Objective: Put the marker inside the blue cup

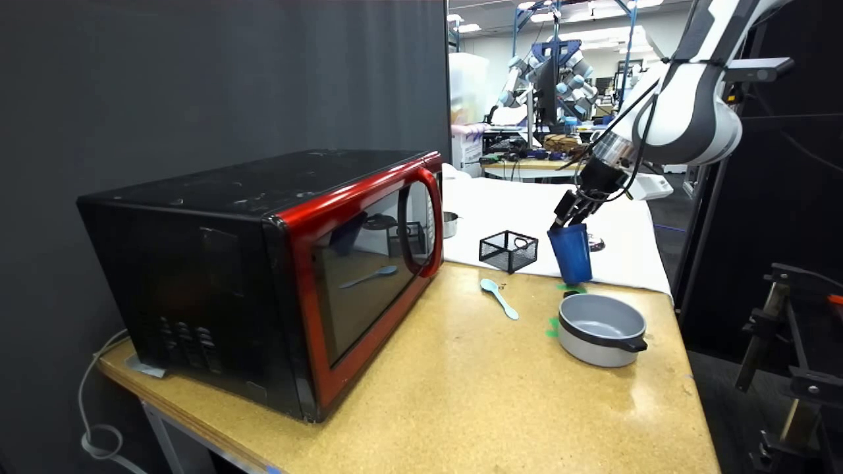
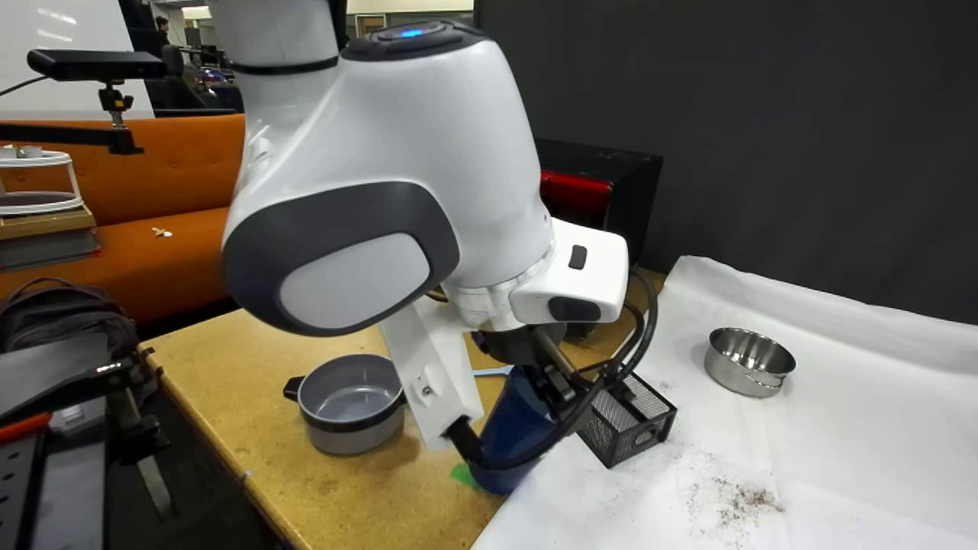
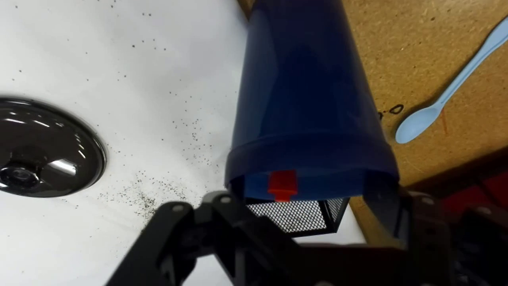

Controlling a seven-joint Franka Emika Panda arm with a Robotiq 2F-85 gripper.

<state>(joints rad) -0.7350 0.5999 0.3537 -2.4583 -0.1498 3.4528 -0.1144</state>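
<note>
The blue cup [image 1: 571,257] is tilted near the edge of the white sheet, with its mouth toward my gripper. It also shows in an exterior view [image 2: 508,428], partly behind the arm, and in the wrist view [image 3: 301,87]. The red marker [image 3: 283,184] is in the cup, against its inner wall, with its red end showing at the mouth. The rest of it is hidden. My gripper [image 3: 308,190] is open, its fingers spread apart inside the cup's mouth near opposite sides of the rim. The marker lies between the fingers, apart from both. I cannot tell if the cup's base touches the table.
A black mesh basket [image 1: 495,255] stands beside the cup. A grey pot [image 1: 596,352] stands close on the table. A light blue spoon [image 1: 504,306] lies nearby. A black lid [image 3: 43,147] and a metal bowl [image 2: 745,378] are on the sheet. A red-black microwave [image 1: 184,263] stands opposite.
</note>
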